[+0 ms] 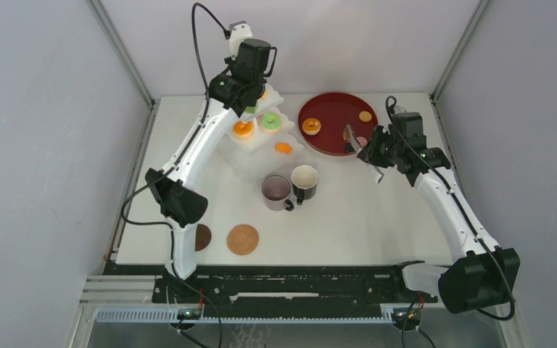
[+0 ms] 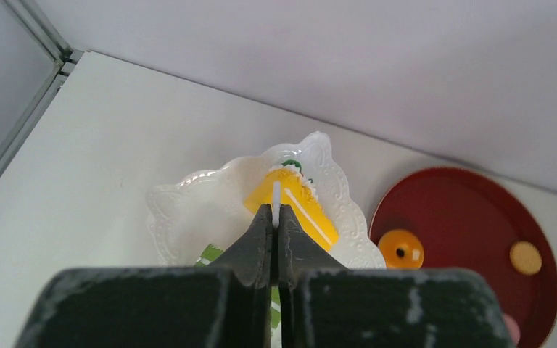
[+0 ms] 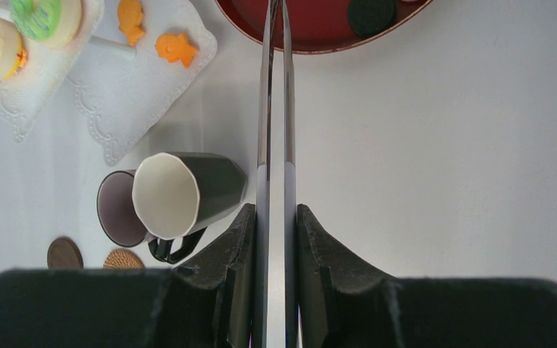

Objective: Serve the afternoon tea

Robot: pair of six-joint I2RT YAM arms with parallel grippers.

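Right wrist: right claw pinching tongs | left wrist: left claw pressed together

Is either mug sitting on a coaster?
No. Top view shows the mauve mug and black mug on bare table, both brown coasters lying apart from them near the arm bases.

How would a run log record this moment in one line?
left gripper: shut, over stand top tier | right gripper: shut on tongs, tips over red tray | black mug, mauve mug: off coasters
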